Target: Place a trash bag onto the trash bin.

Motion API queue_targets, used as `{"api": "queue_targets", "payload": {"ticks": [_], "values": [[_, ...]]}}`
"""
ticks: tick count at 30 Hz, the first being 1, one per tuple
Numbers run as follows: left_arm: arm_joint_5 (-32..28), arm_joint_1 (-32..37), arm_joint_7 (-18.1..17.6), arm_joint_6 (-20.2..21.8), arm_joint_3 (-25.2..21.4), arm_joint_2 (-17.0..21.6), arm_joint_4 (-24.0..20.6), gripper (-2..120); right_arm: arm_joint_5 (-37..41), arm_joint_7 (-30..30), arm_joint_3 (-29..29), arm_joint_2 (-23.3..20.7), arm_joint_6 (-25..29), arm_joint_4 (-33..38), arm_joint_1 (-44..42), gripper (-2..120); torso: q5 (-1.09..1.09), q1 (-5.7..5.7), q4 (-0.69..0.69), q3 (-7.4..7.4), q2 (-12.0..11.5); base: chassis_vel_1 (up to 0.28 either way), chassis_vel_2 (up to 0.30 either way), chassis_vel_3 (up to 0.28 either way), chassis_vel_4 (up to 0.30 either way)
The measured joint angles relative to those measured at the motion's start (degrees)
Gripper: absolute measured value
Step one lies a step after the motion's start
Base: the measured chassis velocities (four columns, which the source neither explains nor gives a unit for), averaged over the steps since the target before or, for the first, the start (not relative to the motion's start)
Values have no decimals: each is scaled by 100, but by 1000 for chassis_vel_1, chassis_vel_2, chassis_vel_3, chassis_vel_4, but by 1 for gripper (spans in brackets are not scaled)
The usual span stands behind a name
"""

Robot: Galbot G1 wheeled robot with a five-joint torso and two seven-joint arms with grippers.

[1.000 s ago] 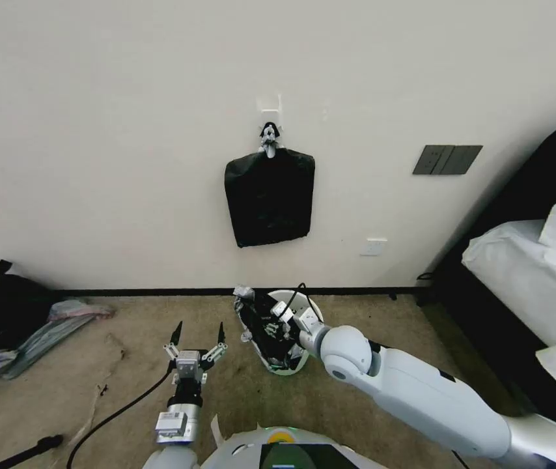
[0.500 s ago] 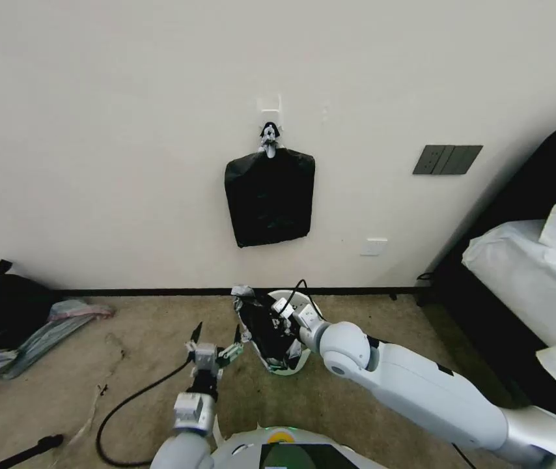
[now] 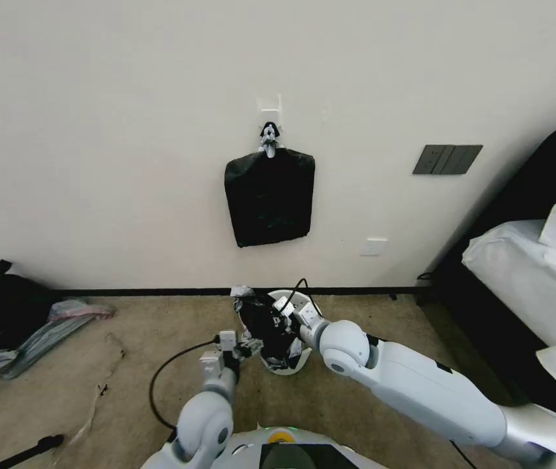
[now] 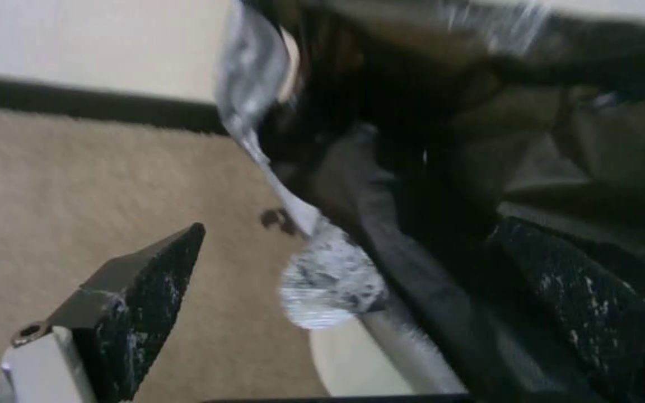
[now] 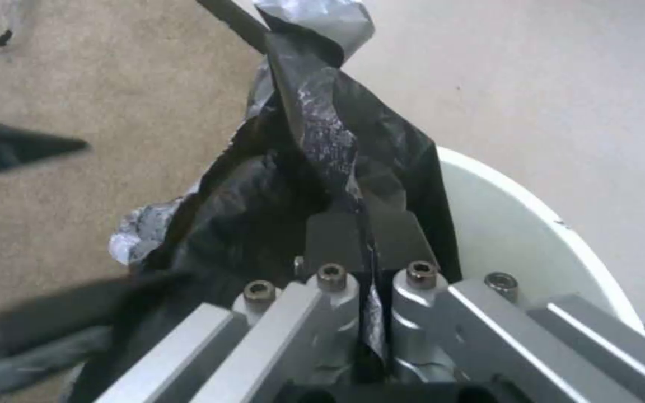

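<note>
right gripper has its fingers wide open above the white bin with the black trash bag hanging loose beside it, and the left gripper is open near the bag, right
Not quite. The right gripper is shut on the trash bag, pinching the film over the trash bin, as the right wrist view shows. The left gripper is indeed open, next to the bag.

Bedroom; bed (image 3: 525, 273) w/ white bedding (right side); carpet (image 3: 63, 391)

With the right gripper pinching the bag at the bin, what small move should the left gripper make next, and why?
Probably close the left gripper on the trash bag edge. Its open fingers straddle the film beside the trash bin, while the right gripper is shut on the opposite side; a second hold would allow spreading the mouth.
</note>
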Motion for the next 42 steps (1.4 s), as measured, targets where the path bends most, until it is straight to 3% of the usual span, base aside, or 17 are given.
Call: {"api": "queue_targets", "payload": {"ticks": [8, 13, 16, 23, 34, 42], "values": [[-530, -703, -365, 85, 183, -235, 374, 100, 21, 3, 88, -86, 1, -1, -43, 0, 1, 0, -1, 0, 0, 0, 0, 0, 0], [-1106, -1052, -888, 433, 197, -352, 496, 100, 25, 3, 119, -122, 1, 7, -75, 0, 1, 0, 0, 0, 0, 0, 0, 0, 0], [-1386, -1297, -1446, 755, 286, -482, 607, 100, 42, 4, 132, -130, 1, 7, -56, 0, 0, 0, -1, 0, 0, 0, 0, 0, 0], [-1868, -1608, -2138, 1053, 411, -586, 805, 100, 60, 9, 139, -128, 2, 3, -55, 0, 0, 0, -1, 0, 0, 0, 0, 0, 0], [-2390, -1911, -2325, 1041, 372, -734, 1236, 97, 74, 20, 224, -184, 3, -4, -133, 0, 0, 0, -1, 0, 0, 0, 0, 0, 0], [-2391, -1974, -2497, 1028, 509, -769, 1289, 71, 89, 34, 264, -202, 5, 19, -174, 0, 0, 0, 0, 0, 0, 0, 0, 0, 0]]}}
